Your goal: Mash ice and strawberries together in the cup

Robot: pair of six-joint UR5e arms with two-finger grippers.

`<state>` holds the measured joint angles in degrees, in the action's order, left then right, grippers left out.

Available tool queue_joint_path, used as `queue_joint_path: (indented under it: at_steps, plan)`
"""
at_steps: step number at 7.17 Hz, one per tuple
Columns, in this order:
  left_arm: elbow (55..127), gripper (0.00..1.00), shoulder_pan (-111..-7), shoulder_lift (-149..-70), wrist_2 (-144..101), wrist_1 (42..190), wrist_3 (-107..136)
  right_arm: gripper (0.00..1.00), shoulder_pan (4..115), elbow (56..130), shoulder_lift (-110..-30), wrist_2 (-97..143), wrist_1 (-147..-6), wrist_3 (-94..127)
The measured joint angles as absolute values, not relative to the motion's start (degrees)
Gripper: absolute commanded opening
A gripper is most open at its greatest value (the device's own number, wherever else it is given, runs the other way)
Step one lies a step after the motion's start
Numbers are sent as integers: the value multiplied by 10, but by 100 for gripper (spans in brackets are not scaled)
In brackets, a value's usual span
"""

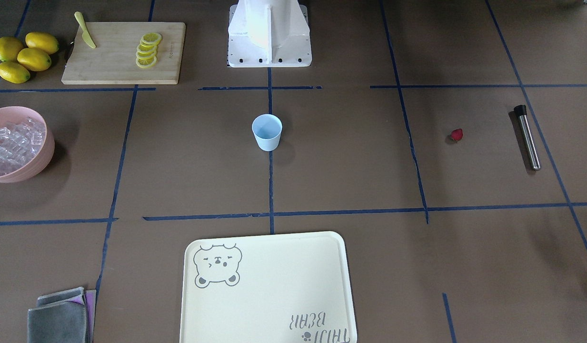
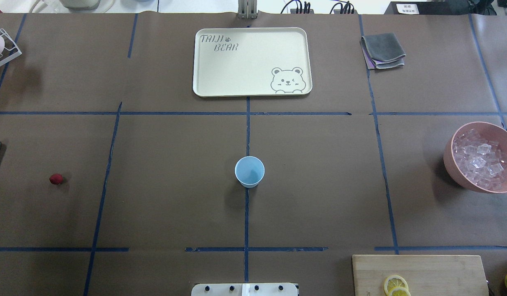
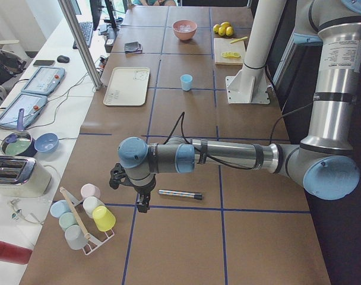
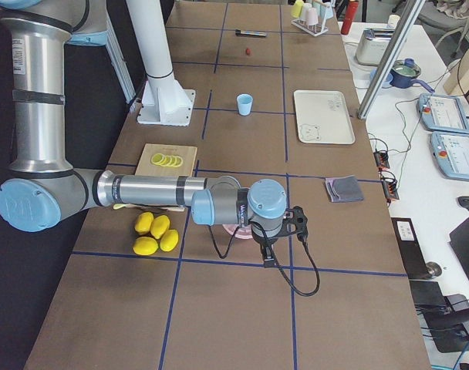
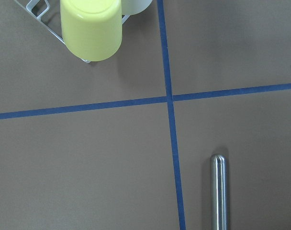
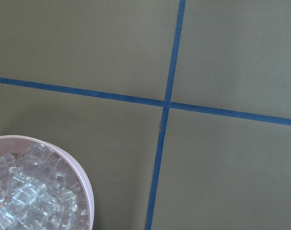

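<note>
Light blue cup point(image 1: 267, 132), empty and upright, mid-frame on the brown worktop point(image 1: 350, 157).
I see the strawberry point(image 1: 457, 135) lying at the right of the front view, well apart from the cup and near a steel rod point(image 1: 528, 138). The ice point(image 1: 10, 143) is heaped in the pink bowl point(image 1: 36, 164) at the left edge. The left arm point(image 3: 228, 154) and right arm point(image 4: 150, 189) show only in the side views, so I cannot tell whether the left jaws or right jaws are apart or together.

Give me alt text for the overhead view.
An empty light blue cup stands mid-table on brown paper crossed with blue tape. A strawberry piece lies far to its left, a pink bowl of ice far to its right, and a cream bear tray beyond it.
</note>
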<state>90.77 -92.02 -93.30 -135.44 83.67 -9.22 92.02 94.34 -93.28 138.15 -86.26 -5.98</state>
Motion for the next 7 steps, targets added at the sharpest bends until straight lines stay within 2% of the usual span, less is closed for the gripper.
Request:
queue_joint_path:
  at_steps: [7]
  plan:
    - [908,100,-920,-933,-1354,837,-92,99,919,945,-921,1367,-865,-59]
